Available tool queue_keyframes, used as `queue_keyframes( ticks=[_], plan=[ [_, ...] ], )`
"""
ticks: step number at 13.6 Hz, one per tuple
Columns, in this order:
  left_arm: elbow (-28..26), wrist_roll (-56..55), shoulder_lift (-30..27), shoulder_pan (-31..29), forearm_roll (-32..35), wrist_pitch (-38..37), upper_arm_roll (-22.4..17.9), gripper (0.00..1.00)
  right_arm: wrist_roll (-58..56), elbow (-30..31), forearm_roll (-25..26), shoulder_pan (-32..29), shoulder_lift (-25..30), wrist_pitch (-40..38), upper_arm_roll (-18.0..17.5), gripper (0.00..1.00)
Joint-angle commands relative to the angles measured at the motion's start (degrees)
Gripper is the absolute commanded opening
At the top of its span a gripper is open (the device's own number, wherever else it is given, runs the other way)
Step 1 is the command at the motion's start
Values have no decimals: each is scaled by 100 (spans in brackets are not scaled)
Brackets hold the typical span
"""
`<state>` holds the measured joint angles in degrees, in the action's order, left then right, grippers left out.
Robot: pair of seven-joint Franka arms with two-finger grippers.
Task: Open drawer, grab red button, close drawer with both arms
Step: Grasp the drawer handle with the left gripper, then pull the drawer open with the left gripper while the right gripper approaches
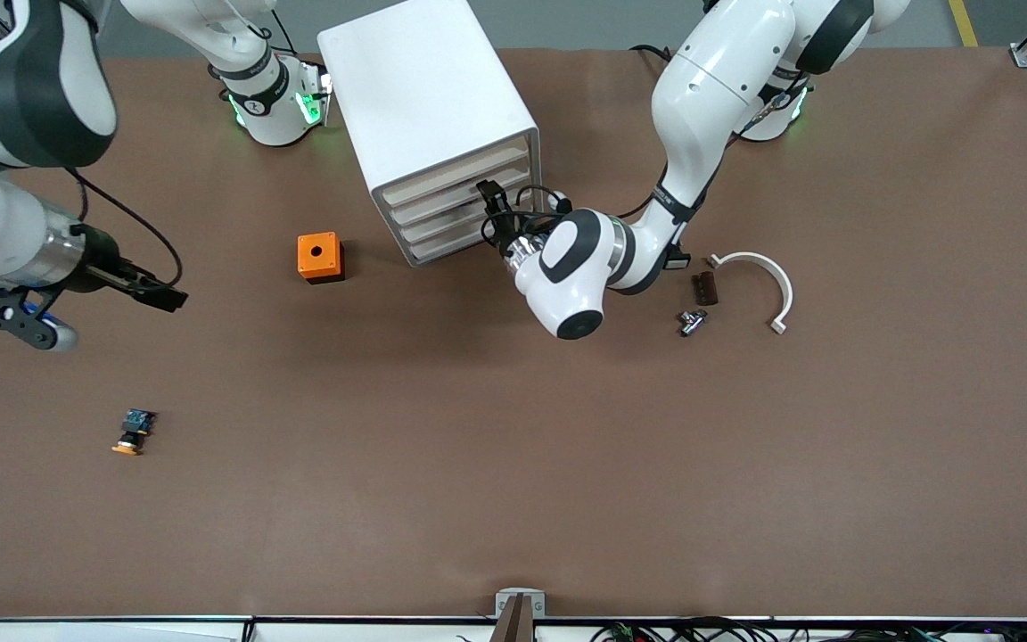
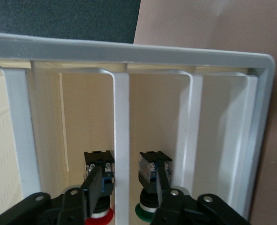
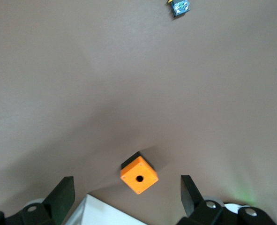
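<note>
The white cabinet (image 1: 429, 116) holds four beige-fronted drawers (image 1: 455, 201); in the front view all look pushed in. My left gripper (image 1: 491, 207) is at the cabinet's front, open. In the left wrist view its fingers (image 2: 93, 185) stand on either side of a white drawer-front bar (image 2: 122, 122), apart from it. Inside, the red-capped button (image 2: 104, 164) lies on one side of that bar and a green-capped one (image 2: 150, 169) on the other. My right gripper (image 1: 170, 299) is open and empty, in the air over bare table at the right arm's end.
An orange cube with a hole (image 1: 320, 257) sits beside the cabinet, also in the right wrist view (image 3: 139, 175). An orange-capped button (image 1: 133, 432) lies nearer the front camera. A white curved piece (image 1: 768, 276), a dark block (image 1: 705, 287) and a small metal part (image 1: 692, 321) lie beside the left arm.
</note>
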<state>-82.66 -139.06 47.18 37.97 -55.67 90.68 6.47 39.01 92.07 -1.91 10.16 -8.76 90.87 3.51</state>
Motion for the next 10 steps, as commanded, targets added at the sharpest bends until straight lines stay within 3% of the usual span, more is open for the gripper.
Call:
queue_keyframes(
  ticks=[1, 6, 10],
  plan=[
    [93, -25, 45, 114, -137, -121, -41, 42, 860, 284, -55, 432, 59, 325, 44, 100],
    [110, 2, 116, 124, -102, -121, -41, 2, 2442, 566, -55, 1277, 15, 993, 44, 100],
    [154, 283, 72, -297, 21, -121, -111, 1, 3120, 759, -55, 1664, -46, 1477, 44, 100]
  ],
)
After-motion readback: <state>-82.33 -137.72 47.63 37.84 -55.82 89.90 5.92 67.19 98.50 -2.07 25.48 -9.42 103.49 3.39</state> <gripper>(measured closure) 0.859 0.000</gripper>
